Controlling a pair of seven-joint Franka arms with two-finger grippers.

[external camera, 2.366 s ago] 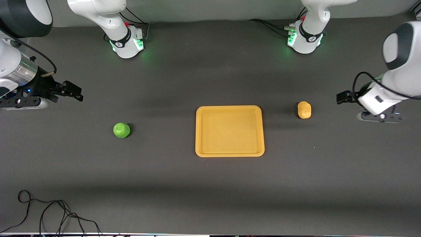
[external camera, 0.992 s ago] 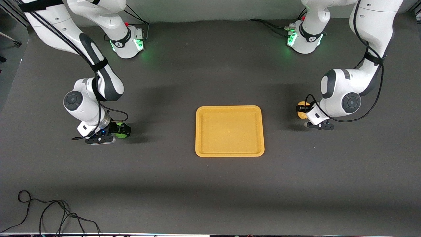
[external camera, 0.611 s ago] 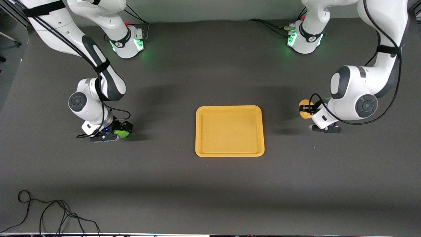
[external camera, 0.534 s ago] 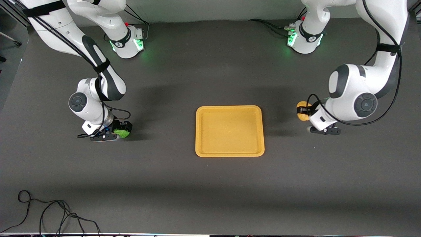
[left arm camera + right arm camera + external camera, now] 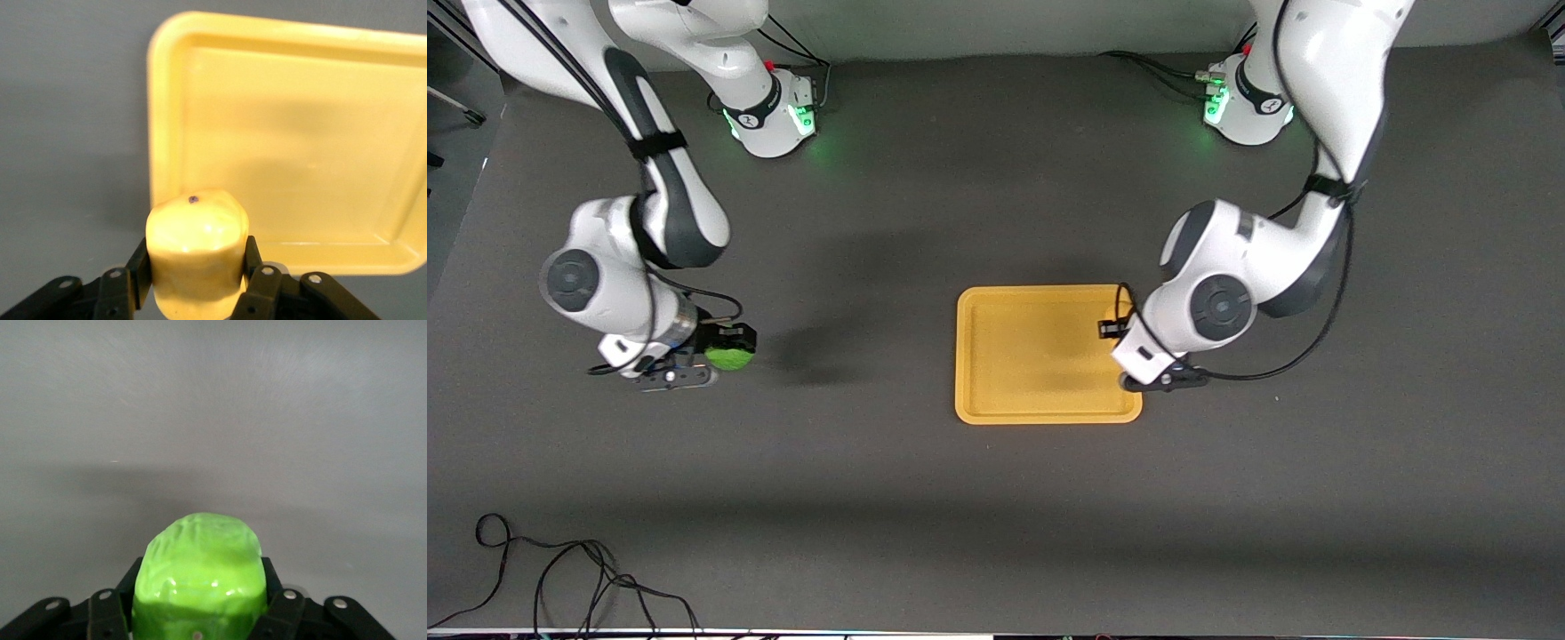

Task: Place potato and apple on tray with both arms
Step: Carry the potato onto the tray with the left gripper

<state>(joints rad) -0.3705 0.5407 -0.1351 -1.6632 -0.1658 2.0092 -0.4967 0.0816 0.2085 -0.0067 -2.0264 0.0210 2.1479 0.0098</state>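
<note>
The yellow-orange tray (image 5: 1040,356) lies at the table's middle. My left gripper (image 5: 1113,325) is shut on the potato (image 5: 197,243) and holds it in the air over the tray's end toward the left arm. In the front view the wrist hides most of the potato. In the left wrist view the gripper (image 5: 195,261) clamps the potato from both sides, with the tray (image 5: 293,127) below. My right gripper (image 5: 725,354) is shut on the green apple (image 5: 730,357) and holds it above the bare table toward the right arm's end. The right wrist view shows the gripper (image 5: 198,590) and apple (image 5: 198,567).
A loose black cable (image 5: 560,573) lies at the table's near edge toward the right arm's end. The two arm bases (image 5: 769,116) (image 5: 1249,107) stand along the table edge farthest from the front camera.
Both grippers came down, shut on the fruits and lifted them. The left arm carried the potato from the table to over the tray. The right gripper rose with the apple.
</note>
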